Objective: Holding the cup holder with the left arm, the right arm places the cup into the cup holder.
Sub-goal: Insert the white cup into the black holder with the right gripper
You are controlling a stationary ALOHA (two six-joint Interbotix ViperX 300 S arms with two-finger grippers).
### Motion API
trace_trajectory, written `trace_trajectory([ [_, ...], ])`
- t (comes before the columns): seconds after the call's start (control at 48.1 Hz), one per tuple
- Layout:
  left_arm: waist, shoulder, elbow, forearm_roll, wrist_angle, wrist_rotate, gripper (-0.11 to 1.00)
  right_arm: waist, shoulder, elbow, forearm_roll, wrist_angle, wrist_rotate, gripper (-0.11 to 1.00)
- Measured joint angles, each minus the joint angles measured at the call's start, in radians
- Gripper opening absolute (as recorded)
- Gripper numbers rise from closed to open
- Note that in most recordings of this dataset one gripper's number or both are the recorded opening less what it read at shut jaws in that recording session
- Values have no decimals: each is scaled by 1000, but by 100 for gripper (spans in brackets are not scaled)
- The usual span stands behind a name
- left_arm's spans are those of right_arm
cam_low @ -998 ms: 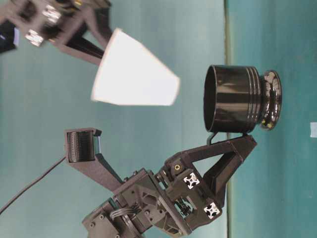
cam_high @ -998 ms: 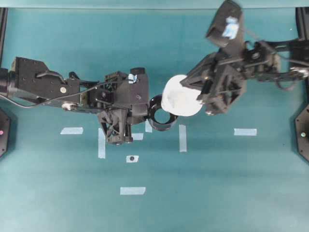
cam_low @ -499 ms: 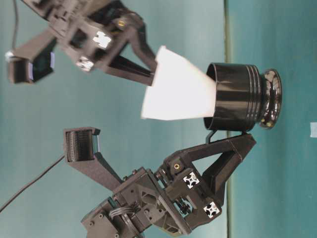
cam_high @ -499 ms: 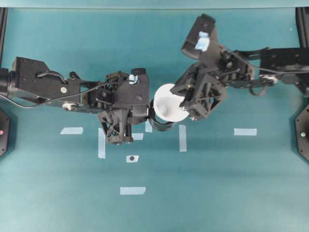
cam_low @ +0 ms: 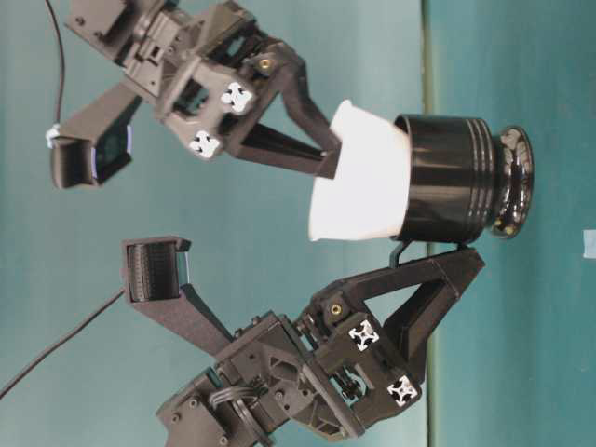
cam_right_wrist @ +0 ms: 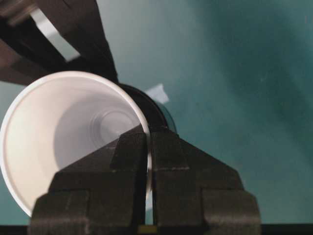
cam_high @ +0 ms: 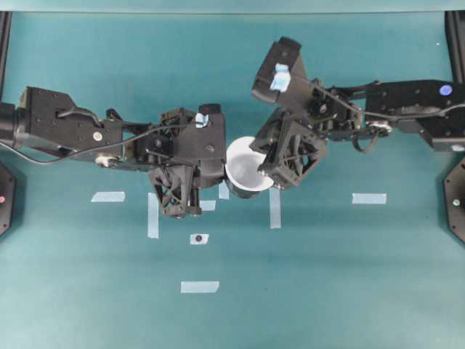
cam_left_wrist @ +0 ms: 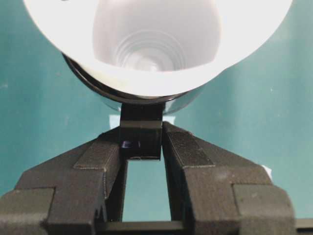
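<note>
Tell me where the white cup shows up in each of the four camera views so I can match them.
Overhead: the cup sits centre, between both arms.
Table-level: upper middle, its narrow end inside the cup holder.
Left wrist: top of frame, seen from its open mouth.
Right wrist: left side, rim pinched by the right gripper.
Shared landmark: the black cup holder around the cup's base.

surface: teal table (cam_high: 363, 291) | marks: pale tape strips (cam_high: 369, 198) | light: even
</note>
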Motion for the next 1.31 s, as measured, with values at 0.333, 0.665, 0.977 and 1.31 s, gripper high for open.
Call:
trace_trajectory([
  [0.333, 0, 3, 0, 0, 0, 0, 26, 8, 9, -23, -41, 32, 0, 3],
  [0.665, -2, 15, 0, 0, -44, -2, 26, 9, 11, -23, -46, 37, -2, 6],
  [0.977, 2, 17, 0, 0, -58, -2, 26, 9, 11, -23, -46, 41, 0, 58],
  [1.31, 3, 17, 0, 0, -63, -2, 26, 9, 11, -55, -44, 60, 0, 84],
])
